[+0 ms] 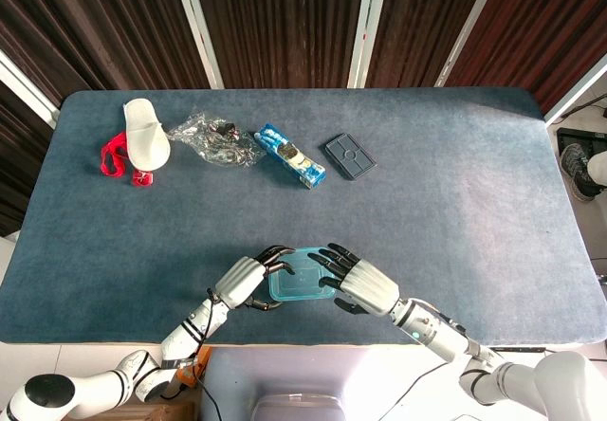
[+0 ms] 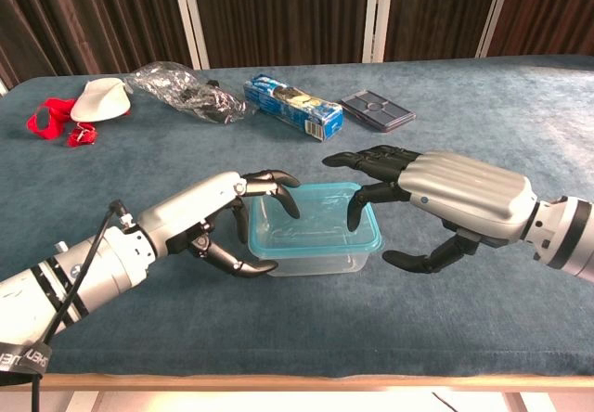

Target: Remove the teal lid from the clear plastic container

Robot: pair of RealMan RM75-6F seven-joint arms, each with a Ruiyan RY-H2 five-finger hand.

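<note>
The clear plastic container (image 1: 302,289) (image 2: 320,256) sits near the table's front edge, its teal lid (image 1: 303,272) (image 2: 311,226) on top. My left hand (image 1: 242,281) (image 2: 209,212) grips its left side, fingers arched over the lid's left rim and thumb against the front left wall. From the right, my right hand (image 1: 365,288) (image 2: 455,199) reaches in with fingers spread. Its fingertips (image 2: 357,212) hover at the lid's right edge, and its thumb hangs low beside the right wall, apart from it.
Along the far side lie a white shoe-shaped object (image 1: 145,132), a red strap (image 1: 114,154), a crumpled clear bag (image 1: 213,137), a blue box (image 1: 291,155) and a dark flat tray (image 1: 348,155). The table's front edge (image 2: 297,379) runs just below both forearms.
</note>
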